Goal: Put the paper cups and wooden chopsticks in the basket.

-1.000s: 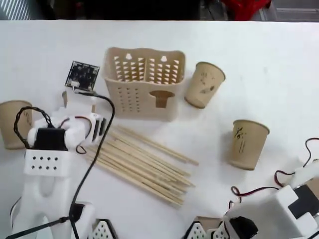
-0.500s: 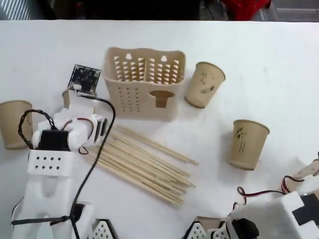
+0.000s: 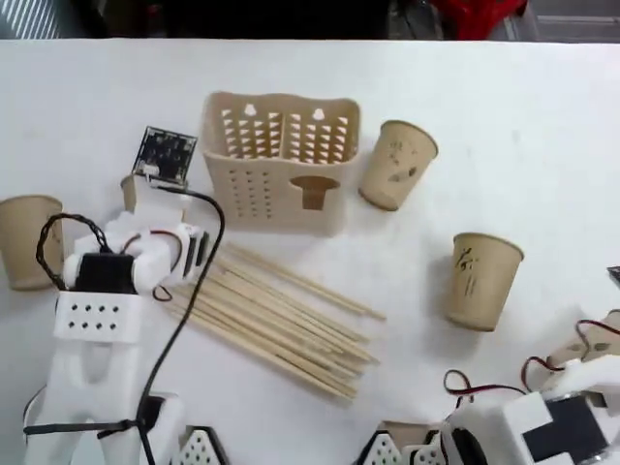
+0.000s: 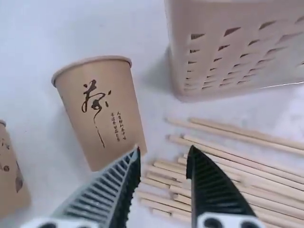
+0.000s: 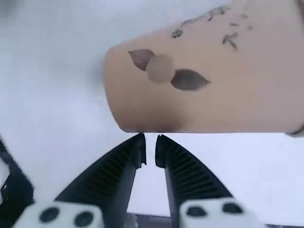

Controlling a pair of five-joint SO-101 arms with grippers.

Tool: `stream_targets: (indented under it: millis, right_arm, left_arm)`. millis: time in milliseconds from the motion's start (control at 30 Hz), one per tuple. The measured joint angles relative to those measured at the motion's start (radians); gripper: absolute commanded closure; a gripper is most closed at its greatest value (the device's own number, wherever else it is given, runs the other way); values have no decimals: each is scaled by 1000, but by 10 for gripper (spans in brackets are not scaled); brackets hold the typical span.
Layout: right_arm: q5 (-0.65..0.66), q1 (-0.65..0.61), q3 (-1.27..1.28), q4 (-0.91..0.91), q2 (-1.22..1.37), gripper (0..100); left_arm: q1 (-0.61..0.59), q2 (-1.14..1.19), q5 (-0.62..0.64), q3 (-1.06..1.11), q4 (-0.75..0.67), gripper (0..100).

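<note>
The perforated beige basket (image 3: 281, 160) stands at the back middle of the table. Wooden chopsticks (image 3: 281, 315) lie in a loose pile in front of it. Paper cups lie at the left edge (image 3: 24, 240), right of the basket (image 3: 397, 165) and further right (image 3: 481, 281). My left gripper (image 4: 161, 159) hangs open over the near ends of the chopsticks (image 4: 228, 152), with a cup (image 4: 99, 116) lying on its side just beyond its fingertips and the basket (image 4: 237, 42) behind. My right gripper (image 5: 149, 142) is shut on nothing, its tips right below the side of a cup (image 5: 204, 80).
The left arm (image 3: 97, 291) stands between the left cup and the chopsticks, its black cable looping over the pile's left end. The right arm (image 3: 542, 426) sits at the front right corner with red wires. White tabletop (image 3: 504, 107) lies open behind and right of the basket.
The right arm has shifted slightly at the front right corner. The left arm shifted slightly at first and then stayed still. Cups, chopsticks and basket have not moved.
</note>
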Motion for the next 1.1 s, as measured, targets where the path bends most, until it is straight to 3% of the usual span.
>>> stream_targets:
  millis: [267,500,633,867,1100]
  right_arm:
    - [-253,-152,262,-381,-64,946]
    - [-474,-391,270,-339,-147,946]
    - [-543,-465,272,-272,-315,946]
    - [-557,-290,227,-222,-750,889]
    - [-557,-147,227,-466,-634,824]
  left_arm:
    - [0,0,0,0,0,827]
    - [0,0,0,9,-3,827]
    - [0,0,0,9,-3,827]
    - [0,0,0,9,-3,827]
    - [0,0,-3,9,-3,827]
